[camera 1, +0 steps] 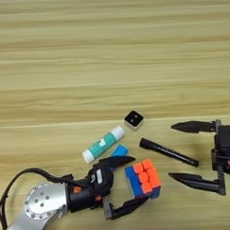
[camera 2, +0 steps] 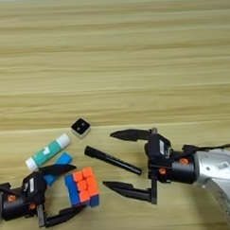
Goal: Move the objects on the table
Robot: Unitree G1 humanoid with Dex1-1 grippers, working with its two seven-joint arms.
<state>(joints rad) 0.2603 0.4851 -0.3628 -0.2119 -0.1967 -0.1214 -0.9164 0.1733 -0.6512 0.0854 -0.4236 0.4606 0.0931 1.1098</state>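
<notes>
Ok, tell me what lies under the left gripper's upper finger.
Under the left gripper upper finger lies the flat blue block; only its upper end and part of its lower end show, the rest is covered. The glue stick sits just beyond.

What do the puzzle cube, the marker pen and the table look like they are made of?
The puzzle cube looks like hard plastic: flat orange and blue tiles with faint seams. The marker pen seems to be black plastic with a faint sheen along its barrel. The table looks like pale wood or a wood-pattern laminate, with long horizontal grain lines; which one cannot be told.
</notes>
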